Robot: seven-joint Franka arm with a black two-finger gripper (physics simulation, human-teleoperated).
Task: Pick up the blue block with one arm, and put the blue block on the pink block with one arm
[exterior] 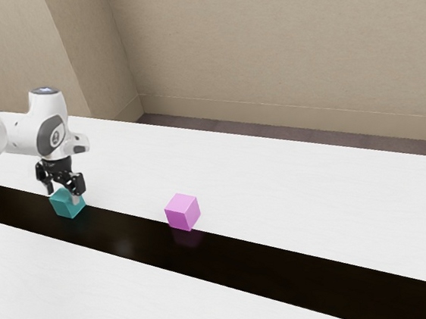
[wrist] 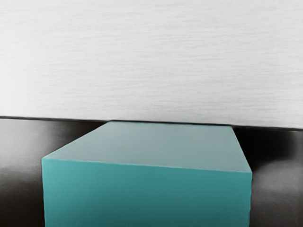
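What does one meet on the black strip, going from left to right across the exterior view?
blue block. The arm overlaps the blue block from above, so I leave it out.

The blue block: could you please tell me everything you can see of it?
The blue block is a plain teal cube with smooth matte faces and sharp edges. It sits on the glossy black strip across the white table, turned corner-on to the exterior view. The gripper is down at its top; whether it grips I cannot tell. The pink block stands apart, toward the exterior view's right.
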